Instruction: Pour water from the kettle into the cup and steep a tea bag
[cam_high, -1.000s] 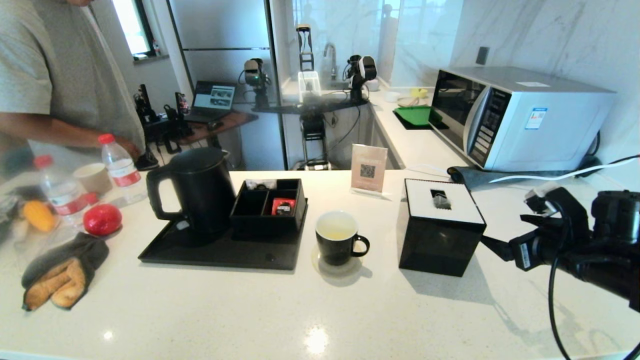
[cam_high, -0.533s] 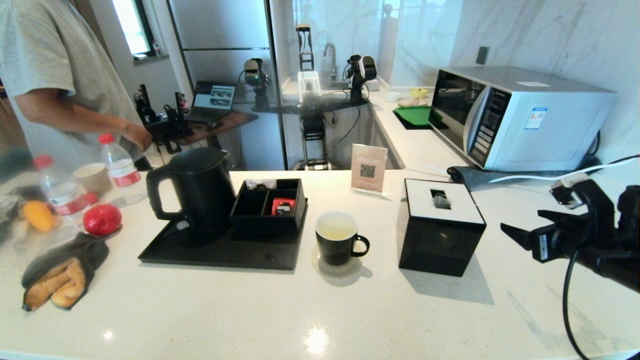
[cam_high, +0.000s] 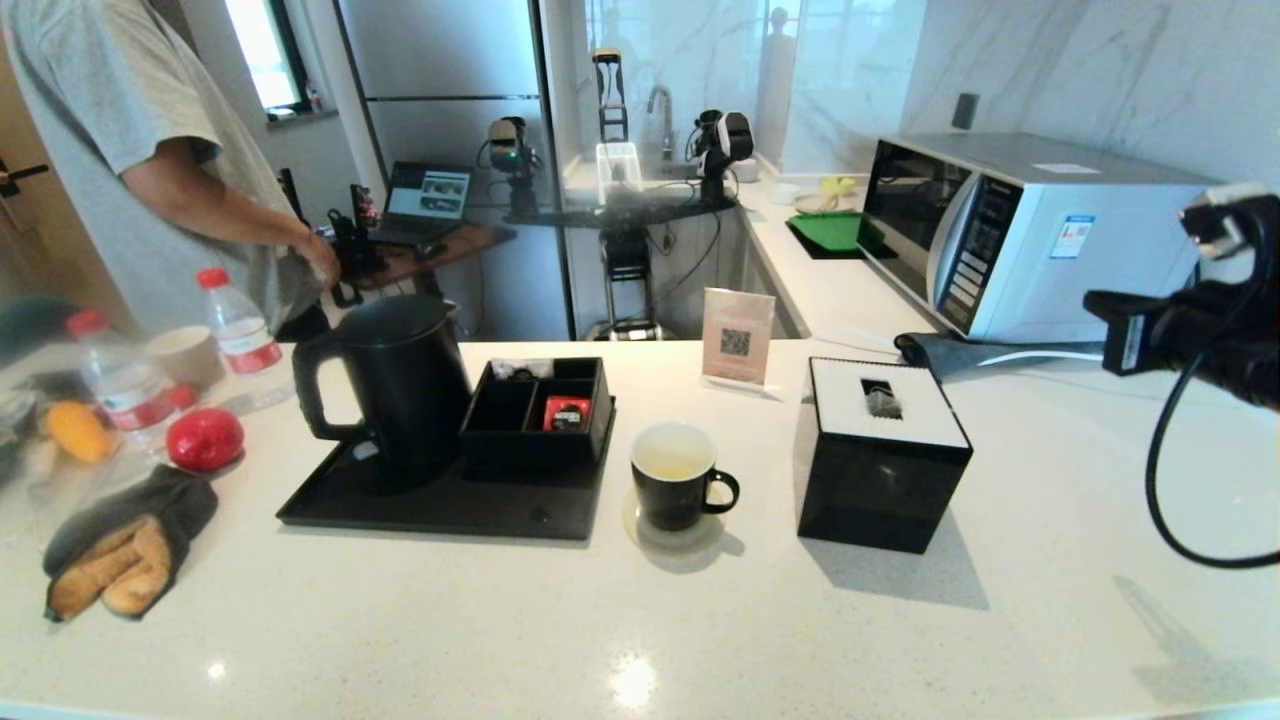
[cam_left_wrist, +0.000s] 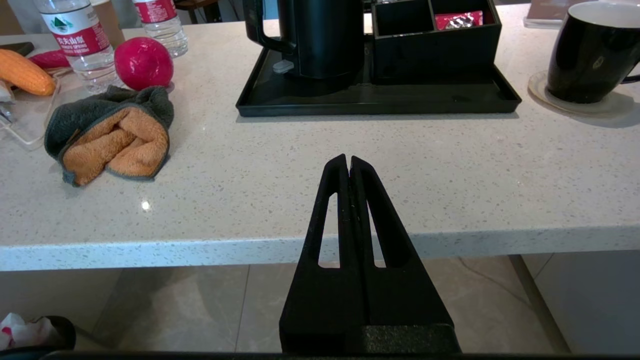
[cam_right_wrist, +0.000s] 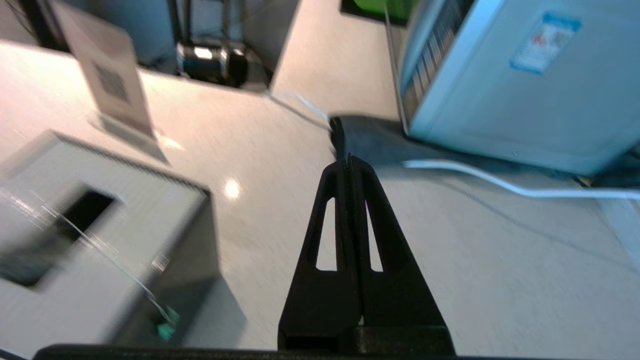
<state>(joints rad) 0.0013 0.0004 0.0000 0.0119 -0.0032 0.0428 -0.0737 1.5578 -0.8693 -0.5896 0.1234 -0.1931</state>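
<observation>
Kettle stands on a black tray beside the cup of pale water, as the right gripper, fingers pressed together, hangs near the microwave and the left gripper, likewise closed, waits off the counter's edge.

Water bottle, ten o'clock: red label, Chinese characters 农夫山泉. Card stand, twelve o'clock: QR code, other text unreadable.

Matte kettle, glossy cup, speckled stone counter.
</observation>
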